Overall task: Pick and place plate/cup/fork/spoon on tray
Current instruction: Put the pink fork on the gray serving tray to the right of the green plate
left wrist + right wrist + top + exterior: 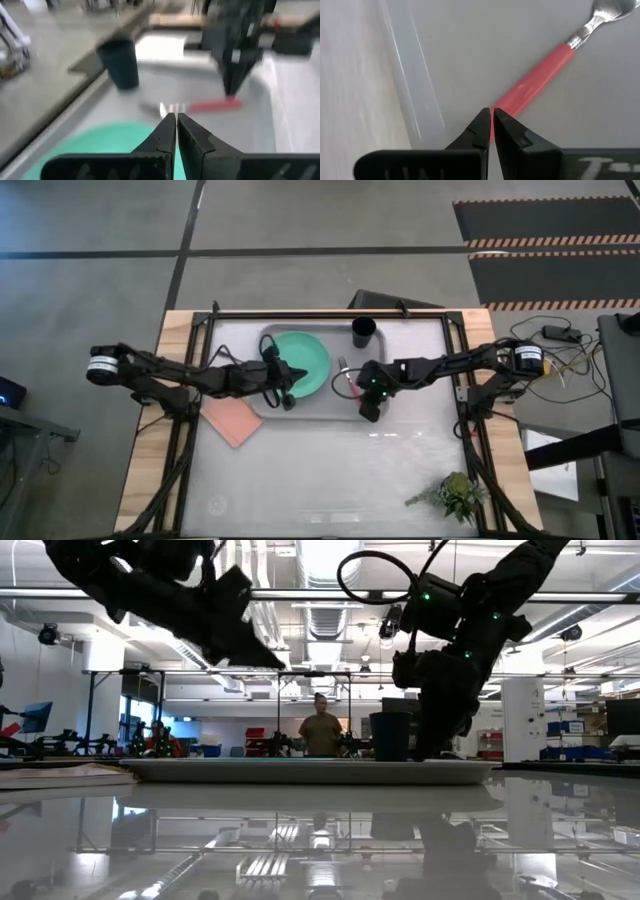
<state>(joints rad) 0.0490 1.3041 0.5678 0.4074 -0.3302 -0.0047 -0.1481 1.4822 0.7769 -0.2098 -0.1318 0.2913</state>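
Observation:
The light grey tray [400, 395] lies at the table's far middle. The mint-green plate [305, 360] lies flat in the tray's left part. The black cup [363, 332] stands upright at the tray's far edge. The spoon [346, 380], with its pink-red handle [535, 80], lies flat on the tray right of the plate. My left gripper [176, 118] is shut and empty above the plate's middle. My right gripper [491, 114] is shut, pointing down at the spoon handle's near end. I cannot make out the fork. My right gripper's shut fingertips [482, 120] stand over the free end of the spoon's handle [506, 105], coming from above. The tips hide that end, so I cannot tell whether they touch it. The spoon lies flat on the tray.
A salmon-pink square pad [232, 420] lies on the table left of the tray's near corner. A small green plant [455, 495] sits at the near right. A person [320, 730] stands in the room beyond the table.

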